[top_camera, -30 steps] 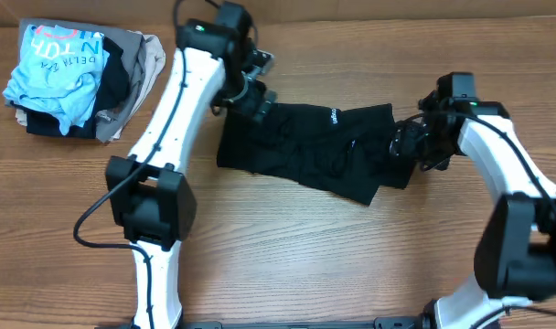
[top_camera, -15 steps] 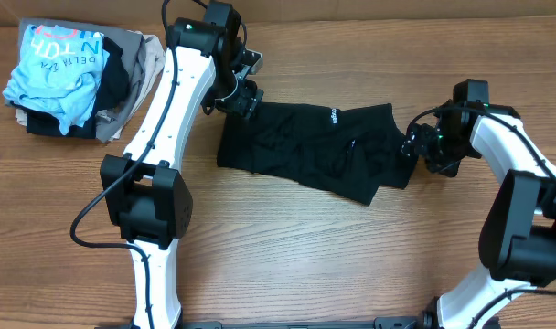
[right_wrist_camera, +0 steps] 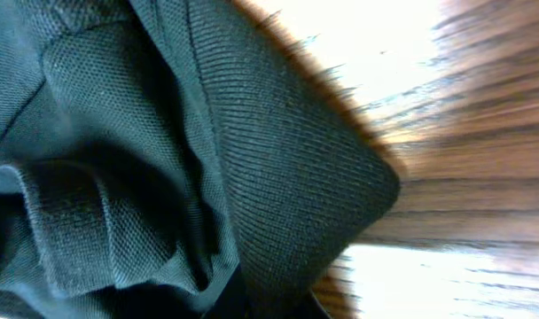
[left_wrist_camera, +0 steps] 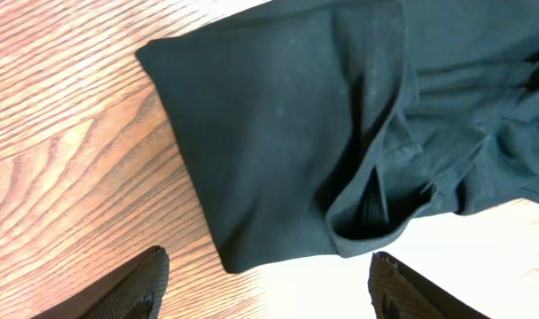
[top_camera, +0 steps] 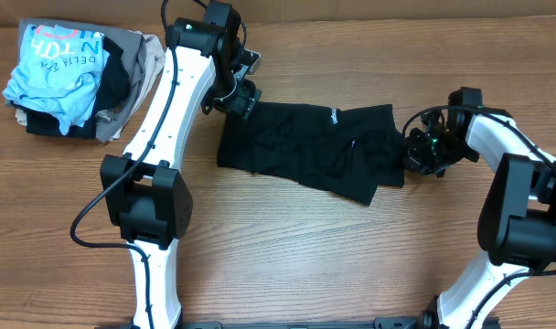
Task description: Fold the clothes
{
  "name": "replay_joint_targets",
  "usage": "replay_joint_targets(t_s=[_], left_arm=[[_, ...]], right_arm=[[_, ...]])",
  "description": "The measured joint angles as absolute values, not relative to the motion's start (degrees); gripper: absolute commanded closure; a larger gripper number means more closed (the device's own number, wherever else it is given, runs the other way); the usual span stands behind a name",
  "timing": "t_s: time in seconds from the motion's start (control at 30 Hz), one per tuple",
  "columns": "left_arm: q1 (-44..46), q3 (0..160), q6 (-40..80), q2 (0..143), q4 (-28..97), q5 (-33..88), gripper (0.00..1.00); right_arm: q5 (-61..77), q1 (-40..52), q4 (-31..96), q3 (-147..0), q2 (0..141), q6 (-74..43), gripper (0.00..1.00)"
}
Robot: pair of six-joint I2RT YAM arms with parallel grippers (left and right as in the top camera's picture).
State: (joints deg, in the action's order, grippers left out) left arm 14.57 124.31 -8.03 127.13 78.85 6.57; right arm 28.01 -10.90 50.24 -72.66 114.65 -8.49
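Observation:
The clothes (top_camera: 315, 151) are one black garment lying crumpled and stretched across the middle of the wooden table, with small white lettering (top_camera: 334, 116) near its far edge. My left gripper (top_camera: 242, 97) hovers at the garment's far left corner. In the left wrist view it (left_wrist_camera: 269, 263) stands open, just off a folded corner of the clothes (left_wrist_camera: 278, 133), with nothing between its fingers. My right gripper (top_camera: 417, 152) is at the garment's right end, shut on the fabric. Ribbed black cloth (right_wrist_camera: 278, 177) covers the left and middle of the right wrist view and hides the fingers.
A pile of other garments sits at the far left corner: a light-blue T-shirt (top_camera: 57, 68) on top of beige and grey folded pieces (top_camera: 136, 64). Bare wood (top_camera: 287, 256) stretches in front of the black garment. The table's back edge runs along the top.
My right gripper has gone from open to shut at the garment's right end. My left gripper has drawn back a little from over the cloth to its far left corner.

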Motion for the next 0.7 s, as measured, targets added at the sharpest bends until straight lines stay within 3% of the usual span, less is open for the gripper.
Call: replay_joint_targets(t_s=[0.37, 0.53, 0.7], left_arm=[[11.57, 124.31, -6.15, 127.13, 78.50, 5.19, 0.16], [9.02, 124.31, -5.85, 127.13, 77.45, 5.08, 0.13], [6.07, 124.31, -5.67, 127.13, 76.51, 5.06, 0.11]], right_arm=[[34.33, -23.99, 65.23, -77.12, 109.95, 1.61, 0.96], [34.76, -21.52, 72.20, -86.08, 107.74, 5.78, 0.96], [36.07, -13.17, 72.38, -91.20, 107.53, 6.61, 0.96]])
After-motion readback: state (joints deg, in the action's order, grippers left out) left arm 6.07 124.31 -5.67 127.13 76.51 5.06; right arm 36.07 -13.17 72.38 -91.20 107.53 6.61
